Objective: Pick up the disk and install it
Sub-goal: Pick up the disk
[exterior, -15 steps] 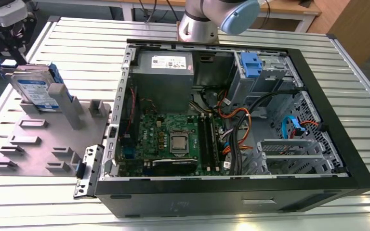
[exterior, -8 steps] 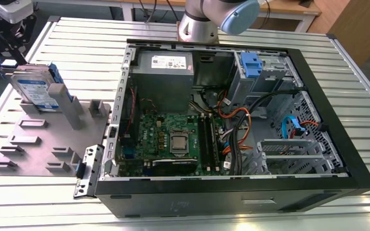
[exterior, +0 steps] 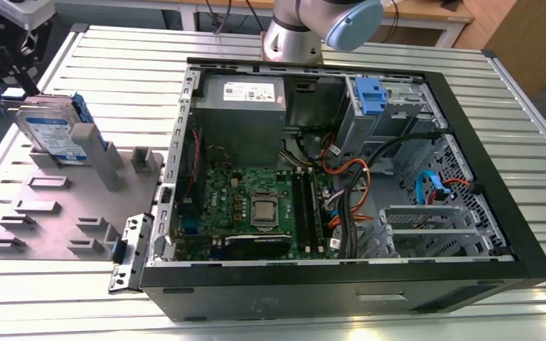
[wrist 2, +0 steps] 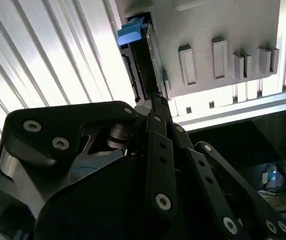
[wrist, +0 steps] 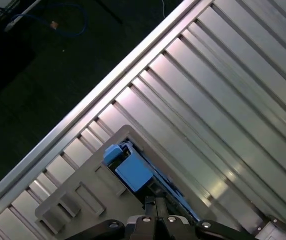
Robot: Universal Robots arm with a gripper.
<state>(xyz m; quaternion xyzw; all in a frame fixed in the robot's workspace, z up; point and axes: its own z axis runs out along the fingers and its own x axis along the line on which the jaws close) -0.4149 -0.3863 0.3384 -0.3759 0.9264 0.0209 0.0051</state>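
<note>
the disk (exterior: 50, 131) stands on edge in a grey holder (exterior: 65, 206) on the slatted table (exterior: 368, 42), at the exterior view's left, beside the open computer case (exterior: 500, 273). in both wrist views the gripper (wrist 2: 157, 100) (wrist: 155, 204) is drawn nearly closed, tips at the disk's upper edge. i cannot tell whether it has hold of the disk.
</note>
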